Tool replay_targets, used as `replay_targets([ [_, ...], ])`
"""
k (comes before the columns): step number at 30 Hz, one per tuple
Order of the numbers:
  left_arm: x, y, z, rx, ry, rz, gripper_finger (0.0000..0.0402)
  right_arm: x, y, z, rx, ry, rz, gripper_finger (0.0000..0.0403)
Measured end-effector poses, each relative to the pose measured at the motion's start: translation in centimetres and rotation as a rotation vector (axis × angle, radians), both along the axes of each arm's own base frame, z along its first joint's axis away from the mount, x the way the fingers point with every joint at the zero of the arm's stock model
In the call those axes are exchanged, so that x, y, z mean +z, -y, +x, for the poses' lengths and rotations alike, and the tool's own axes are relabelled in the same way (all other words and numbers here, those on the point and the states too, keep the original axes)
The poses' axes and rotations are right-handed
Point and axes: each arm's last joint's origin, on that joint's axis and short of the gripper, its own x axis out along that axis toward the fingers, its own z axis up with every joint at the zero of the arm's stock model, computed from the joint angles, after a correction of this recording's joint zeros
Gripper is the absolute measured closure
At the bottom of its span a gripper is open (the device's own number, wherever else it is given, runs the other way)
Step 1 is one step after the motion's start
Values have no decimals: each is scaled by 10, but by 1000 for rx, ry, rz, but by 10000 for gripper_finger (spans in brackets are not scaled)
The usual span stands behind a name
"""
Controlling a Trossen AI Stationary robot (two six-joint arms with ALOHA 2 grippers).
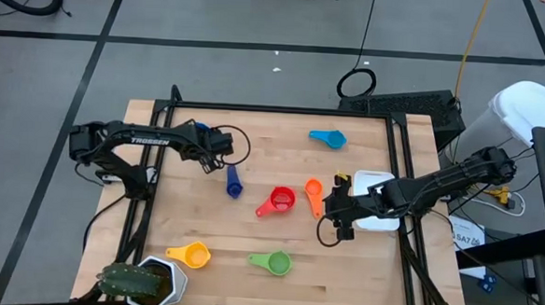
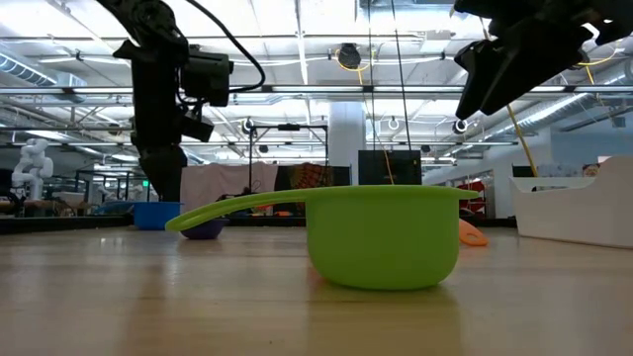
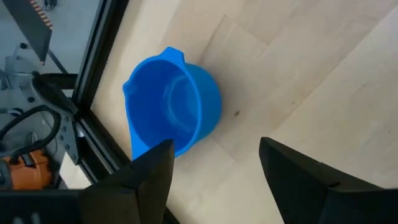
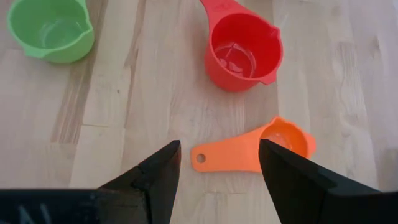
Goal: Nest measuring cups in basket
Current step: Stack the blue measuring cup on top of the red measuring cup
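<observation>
Your right hand (image 1: 337, 218) hangs above the counter (image 1: 276, 255) at centre right of the high view, fingers apart and empty. In its wrist view the orange cup (image 4: 261, 149) lies between the fingertips, handle toward the left finger, with the red cup (image 4: 242, 51) beyond it and the green cup (image 4: 51, 28) at upper left.

Your left hand (image 1: 224, 143) sits at upper left of the high view, fingers apart, nothing gripped. Its wrist view shows a blue cup (image 3: 171, 109) upright by the counter's edge, just past the left finger.

High view: dark blue cup (image 1: 234, 181) below the left hand, light blue cup (image 1: 329, 138) at upper centre, yellow cup (image 1: 190, 255) at lower left. The basket (image 1: 376, 179) rests at the right edge, partly under the right arm; you can't tell its contents.
</observation>
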Motion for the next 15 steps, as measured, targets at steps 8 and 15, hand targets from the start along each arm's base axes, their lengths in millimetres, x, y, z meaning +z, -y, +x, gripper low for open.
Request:
replay_targets([
  [8, -14, -5, -9, 10, -5, -44, 162, 0, -2, -1, -9, 1, 17, 193],
  [15, -32, -7, -18, 29, 11, -52, 162, 0, -6, -2, 7, 0, 18, 193],
])
